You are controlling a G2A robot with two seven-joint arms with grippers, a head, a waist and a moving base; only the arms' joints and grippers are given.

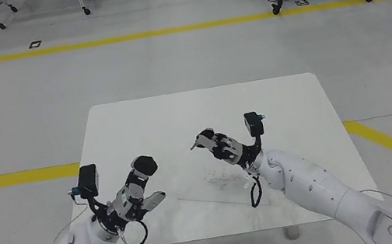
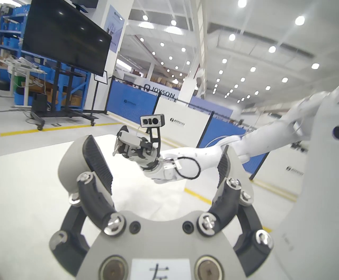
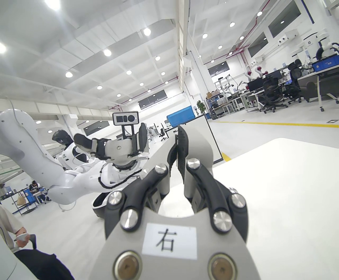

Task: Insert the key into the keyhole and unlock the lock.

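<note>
The left gripper (image 1: 151,183) hung over the near left part of the white counter (image 1: 179,117), close to its near edge. Its fingers (image 2: 95,159) were spread wide, and the ribbed black pads faced each other across an open gap. In the left wrist view this gripper pointed across the counter toward the other arm.

The right gripper (image 1: 201,141) was over the middle of the counter, to the right of the left one and a little farther. The two grippers were apart, with bare counter between them. The fingers (image 3: 182,148) of the right gripper were pressed together, pad against pad along their length. Whether something thin was pinched between them, I could not tell, because the pads covered that place. The tips of this gripper pointed to the left, toward the left gripper.

Where the key and the lock were, I could not tell.

On the counter, just near of the right gripper, there were some faint dark marks (image 1: 218,179). The floor around the counter was pale with yellow lines (image 1: 164,31), and one of them ran across on the far side. In the left wrist view a large dark screen (image 2: 66,37) stood on a wheeled stand beyond the counter, and blue partitions (image 2: 137,100) stood beside it.
</note>
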